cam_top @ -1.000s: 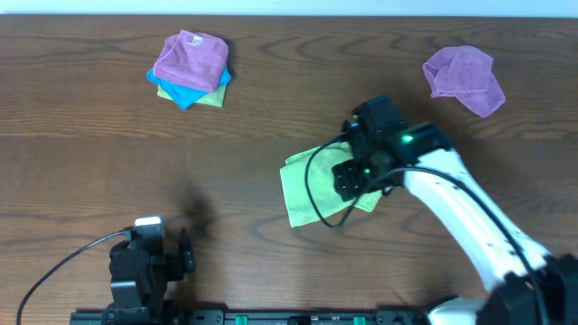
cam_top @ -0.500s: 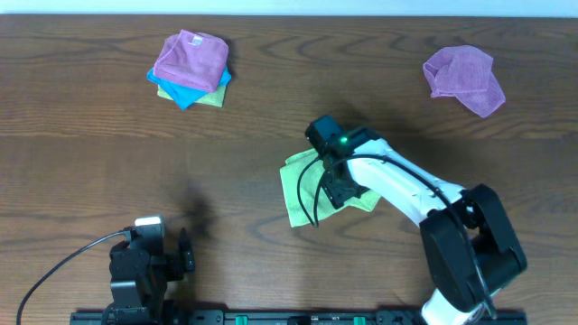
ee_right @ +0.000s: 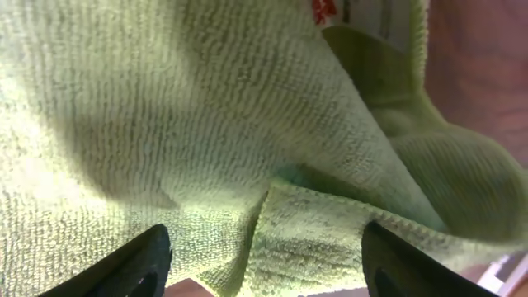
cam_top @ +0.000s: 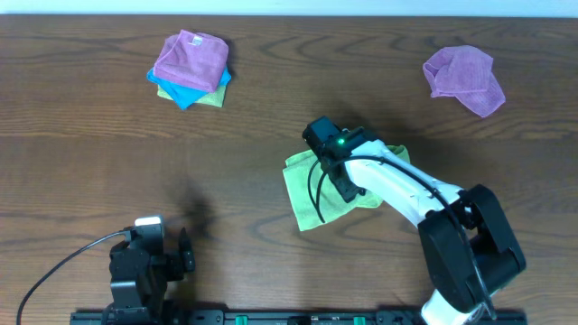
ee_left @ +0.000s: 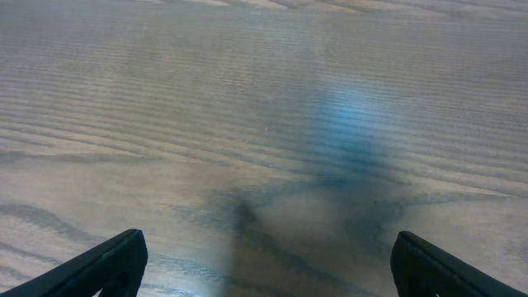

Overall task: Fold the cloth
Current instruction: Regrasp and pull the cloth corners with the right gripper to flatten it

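A light green cloth (cam_top: pixel 312 192) lies partly folded in the middle of the table. My right gripper (cam_top: pixel 348 185) is open and sits low over it, its fingers spread wide either side of a fold. The right wrist view is filled by the green cloth (ee_right: pixel 190 124), with a folded edge between the fingers (ee_right: pixel 264 264) and a white label at the top. My left gripper (cam_top: pixel 185 253) is parked at the near left edge, open and empty, with only bare wood between its fingers (ee_left: pixel 264 264).
A stack of folded cloths, purple on blue on yellow-green (cam_top: pixel 191 68), lies at the far left. A crumpled purple cloth (cam_top: pixel 465 78) lies at the far right. A black cable (cam_top: pixel 54 266) runs by the left arm.
My right arm has turned its gripper and lowered it over the green cloth. The cloth has shifted a little and more of its right edge shows. The left arm has not moved.
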`<state>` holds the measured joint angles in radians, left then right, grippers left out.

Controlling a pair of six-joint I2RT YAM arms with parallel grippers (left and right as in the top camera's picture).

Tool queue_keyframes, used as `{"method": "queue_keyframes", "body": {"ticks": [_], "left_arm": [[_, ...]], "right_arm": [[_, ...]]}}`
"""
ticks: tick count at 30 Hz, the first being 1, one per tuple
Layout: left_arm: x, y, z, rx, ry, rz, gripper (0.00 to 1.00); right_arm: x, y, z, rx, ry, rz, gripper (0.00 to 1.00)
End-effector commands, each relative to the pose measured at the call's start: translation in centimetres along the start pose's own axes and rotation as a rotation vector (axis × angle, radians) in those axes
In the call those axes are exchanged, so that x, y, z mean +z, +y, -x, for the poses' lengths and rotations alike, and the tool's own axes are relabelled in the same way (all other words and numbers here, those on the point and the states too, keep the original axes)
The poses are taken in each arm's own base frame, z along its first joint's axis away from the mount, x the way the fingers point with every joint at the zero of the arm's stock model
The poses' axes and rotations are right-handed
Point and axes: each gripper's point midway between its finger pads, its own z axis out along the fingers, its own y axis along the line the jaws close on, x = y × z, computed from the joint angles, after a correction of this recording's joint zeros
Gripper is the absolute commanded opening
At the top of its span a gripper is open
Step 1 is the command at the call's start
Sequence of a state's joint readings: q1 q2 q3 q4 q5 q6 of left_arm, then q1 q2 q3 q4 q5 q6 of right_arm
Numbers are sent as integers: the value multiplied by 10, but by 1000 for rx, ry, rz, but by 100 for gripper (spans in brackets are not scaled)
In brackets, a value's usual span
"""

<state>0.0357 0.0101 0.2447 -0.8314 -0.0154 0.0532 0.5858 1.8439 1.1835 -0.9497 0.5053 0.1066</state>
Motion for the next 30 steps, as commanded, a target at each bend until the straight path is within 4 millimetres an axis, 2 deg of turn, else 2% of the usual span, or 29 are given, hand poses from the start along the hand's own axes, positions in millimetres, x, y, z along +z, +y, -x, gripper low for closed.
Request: {"method": "queue_keyframes", "body": {"ticks": [1,4,10,13,17,23,25,27,29,30], "left_arm": [[1,3,-18,25,68,19,95],[1,3,-18,25,68,19,95],[1,3,-18,25,68,19,95],[1,3,-18,25,68,19,95],[1,3,-18,25,68,19,96],[1,3,-18,25,68,19,95],[1,3,-18,25,68,19,95],[1,3,-18,25,68,19,95],[1,3,-18,25,68,19,96],[1,3,-18,25,68,19,95]], "right_arm": [[-2,-12,4,16,-15,-72,71],[-2,-12,4,17,-14,-74,66],[0,-16,3,29,-9,-74,63],[6,-21,3,51,-4,-74,61],[11,-33,3,74,3,-111,55],[14,-40,1,88,15,-121,32],[13,-44,0,95,16,-143,22],[12,-52,-3,118,20,-194,6],[11,-55,-4,131,24,-211,2],[11,-54,-5,130,28,-206,4]]}}
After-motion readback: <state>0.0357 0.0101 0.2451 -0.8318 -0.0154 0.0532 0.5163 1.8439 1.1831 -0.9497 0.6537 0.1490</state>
